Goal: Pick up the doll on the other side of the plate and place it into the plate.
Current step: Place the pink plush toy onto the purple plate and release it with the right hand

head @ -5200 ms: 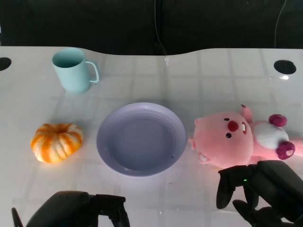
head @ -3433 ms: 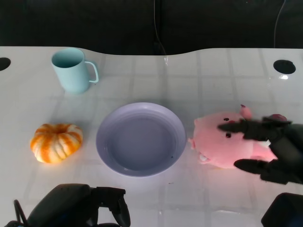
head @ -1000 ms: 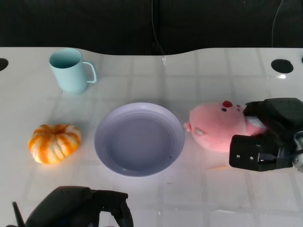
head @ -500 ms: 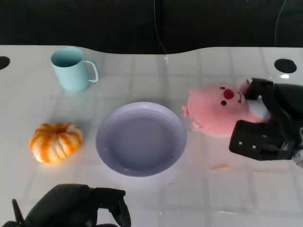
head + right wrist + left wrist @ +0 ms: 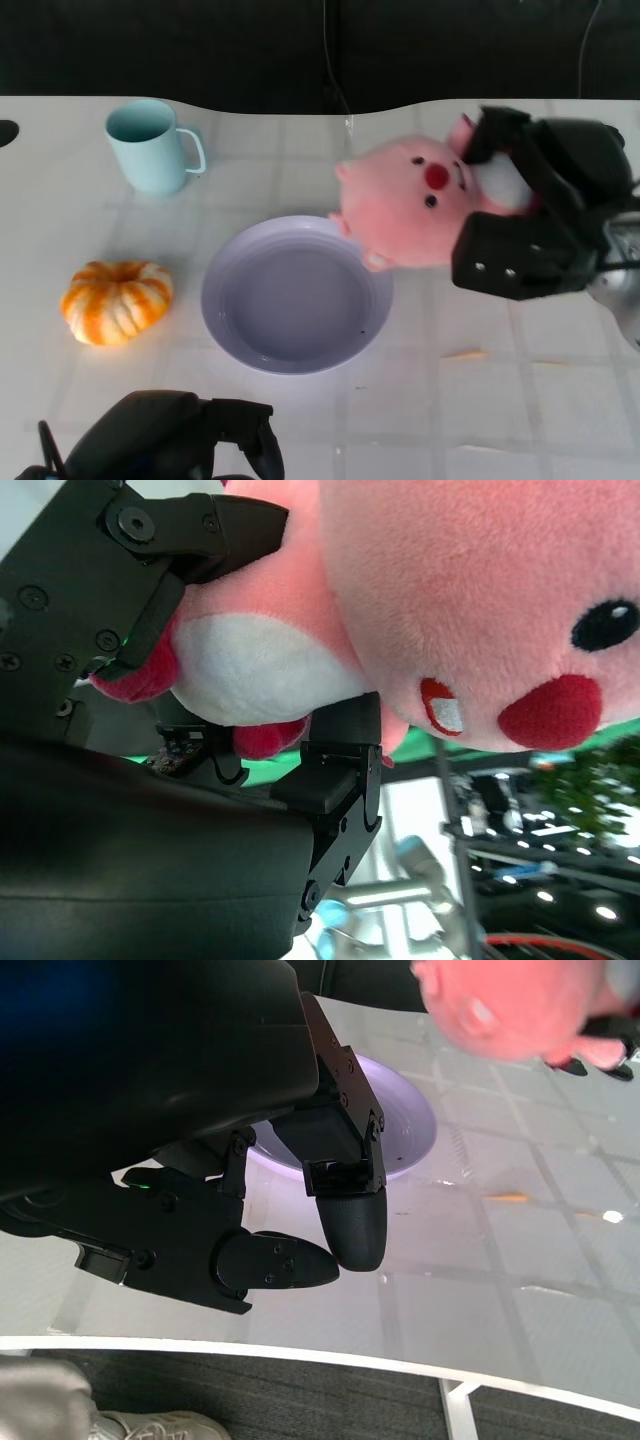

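A pink plush doll (image 5: 410, 205) with a red nose and white belly hangs in the air, its head over the far right rim of the lilac plate (image 5: 297, 296). My right hand (image 5: 535, 215) grips its body from the right; in the right wrist view black fingers (image 5: 170, 550) wrap the doll (image 5: 450, 610) around its white belly. The plate holds nothing. My left hand (image 5: 165, 448) stays low at the near table edge, fingers curled in with nothing in them, as the left wrist view (image 5: 250, 1210) shows, with the plate (image 5: 415, 1135) and doll (image 5: 520, 1005) beyond it.
A light blue mug (image 5: 150, 145) stands at the back left. An orange and white pumpkin (image 5: 116, 300) lies left of the plate. A small orange scrap (image 5: 465, 353) lies on the white table right of the plate.
My right hand has lifted the doll off the table and carried it left and farther back; its head now overhangs the plate's far right rim. The left hand has not moved.
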`<state>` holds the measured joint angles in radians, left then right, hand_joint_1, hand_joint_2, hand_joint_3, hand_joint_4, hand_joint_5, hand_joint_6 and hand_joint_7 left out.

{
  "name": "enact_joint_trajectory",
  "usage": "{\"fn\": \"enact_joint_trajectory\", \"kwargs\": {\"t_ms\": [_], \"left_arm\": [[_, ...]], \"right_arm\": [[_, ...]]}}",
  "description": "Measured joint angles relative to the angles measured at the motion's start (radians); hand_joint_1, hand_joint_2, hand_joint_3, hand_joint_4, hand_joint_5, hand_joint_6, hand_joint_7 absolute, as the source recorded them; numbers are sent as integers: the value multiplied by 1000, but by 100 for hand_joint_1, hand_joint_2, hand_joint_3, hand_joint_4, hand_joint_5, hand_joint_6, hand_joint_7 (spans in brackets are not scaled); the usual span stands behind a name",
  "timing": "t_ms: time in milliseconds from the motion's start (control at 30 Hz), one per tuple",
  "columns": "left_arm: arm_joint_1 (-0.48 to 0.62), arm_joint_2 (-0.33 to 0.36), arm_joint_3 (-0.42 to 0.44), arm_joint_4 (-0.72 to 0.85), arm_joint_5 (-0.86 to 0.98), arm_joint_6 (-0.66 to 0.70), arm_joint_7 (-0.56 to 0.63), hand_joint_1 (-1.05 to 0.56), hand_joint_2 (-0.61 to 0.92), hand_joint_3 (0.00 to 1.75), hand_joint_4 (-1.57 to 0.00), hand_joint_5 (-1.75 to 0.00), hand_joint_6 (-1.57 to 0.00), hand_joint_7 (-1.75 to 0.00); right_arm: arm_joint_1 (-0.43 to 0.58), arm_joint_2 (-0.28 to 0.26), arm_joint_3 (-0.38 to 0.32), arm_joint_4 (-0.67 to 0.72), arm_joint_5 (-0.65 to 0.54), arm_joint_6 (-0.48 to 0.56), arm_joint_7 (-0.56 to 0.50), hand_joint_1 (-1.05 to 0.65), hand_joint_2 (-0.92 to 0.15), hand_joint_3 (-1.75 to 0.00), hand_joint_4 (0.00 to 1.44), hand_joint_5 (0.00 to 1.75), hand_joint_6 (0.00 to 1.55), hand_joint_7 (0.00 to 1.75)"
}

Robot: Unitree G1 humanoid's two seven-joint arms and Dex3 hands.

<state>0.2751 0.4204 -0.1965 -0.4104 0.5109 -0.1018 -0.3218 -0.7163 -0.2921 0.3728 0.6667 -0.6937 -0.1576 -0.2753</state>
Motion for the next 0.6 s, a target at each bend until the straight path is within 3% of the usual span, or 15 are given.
{"fn": "enact_joint_trajectory", "kwargs": {"t_ms": [467,600], "left_arm": [[-20,-32,-39,3,44,8,16,-30,92,34,-68,-151,-74,-104],[-21,-37,-40,3,45,9,16,-29,92,33,-68,-152,-74,-104]], "right_arm": [[-115,155,86,38,-8,-24,91,-24,-40,-107,94,175,72,175],[-135,201,118,81,-15,-25,100,-22,-47,-94,92,175,72,175]]}}
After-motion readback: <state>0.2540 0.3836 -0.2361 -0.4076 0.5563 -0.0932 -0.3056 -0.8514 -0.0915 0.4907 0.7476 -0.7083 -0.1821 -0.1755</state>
